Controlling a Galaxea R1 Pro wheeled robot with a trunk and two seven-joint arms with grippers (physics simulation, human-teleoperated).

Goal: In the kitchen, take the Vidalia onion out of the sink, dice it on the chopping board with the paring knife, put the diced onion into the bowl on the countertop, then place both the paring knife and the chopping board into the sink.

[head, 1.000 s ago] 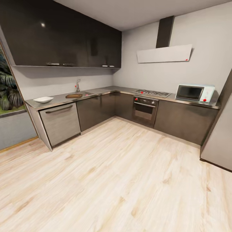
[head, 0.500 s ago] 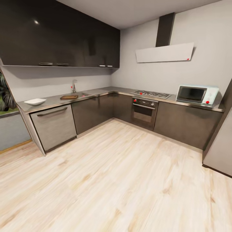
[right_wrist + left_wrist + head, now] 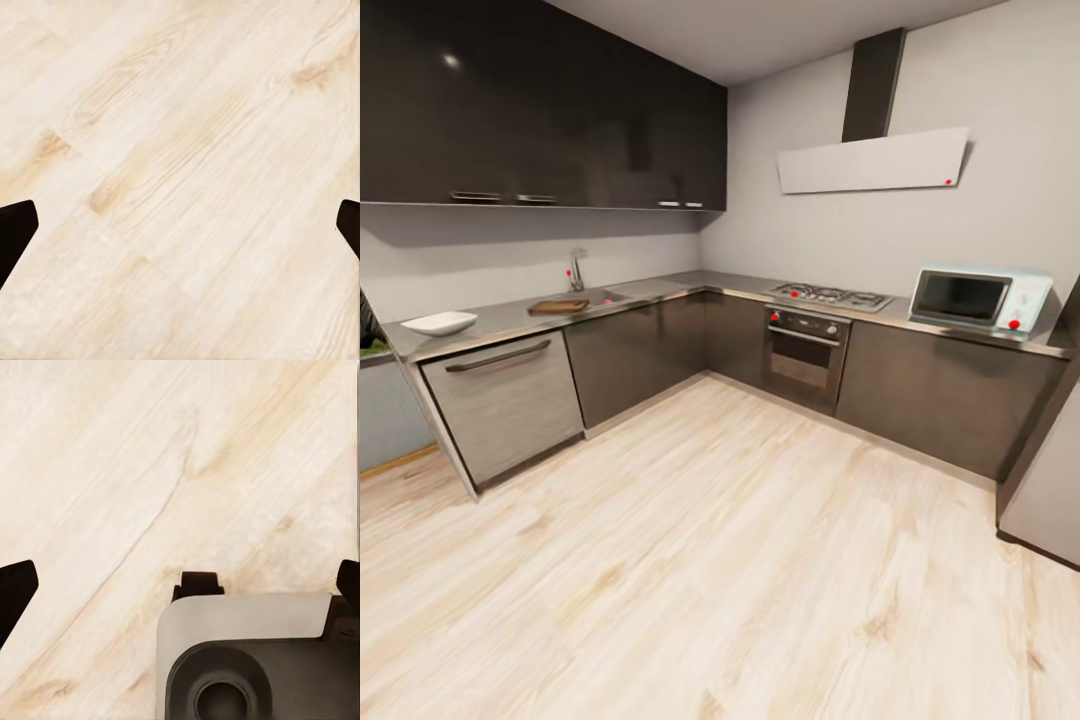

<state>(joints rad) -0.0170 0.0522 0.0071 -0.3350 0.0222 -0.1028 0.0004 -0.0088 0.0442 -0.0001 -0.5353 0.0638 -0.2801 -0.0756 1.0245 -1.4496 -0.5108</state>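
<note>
Across the room in the head view, the grey countertop (image 3: pixel 500 318) carries the white bowl (image 3: pixel 440 322) at its left end. The dark brown chopping board (image 3: pixel 558 307) lies beside the sink (image 3: pixel 603 296), below the chrome faucet (image 3: pixel 575 270). The onion and the paring knife are too small or hidden to make out. My left gripper (image 3: pixel 181 589) hangs open over the wooden floor, above part of my grey base (image 3: pixel 247 660). My right gripper (image 3: pixel 183 229) is open too, with bare floor between its fingertips.
A wide light wooden floor (image 3: pixel 740 560) lies between me and the L-shaped counter. An oven (image 3: pixel 804 343) with a hob stands in the far run, and a microwave (image 3: pixel 978 297) sits to its right. A dishwasher front (image 3: pixel 505 405) is below the bowl. Dark wall cabinets (image 3: pixel 540 110) hang above.
The whole head view has shifted as the camera moved: the counter with bowl, board and sink has slid left in the picture. Nothing on the counter has moved.
</note>
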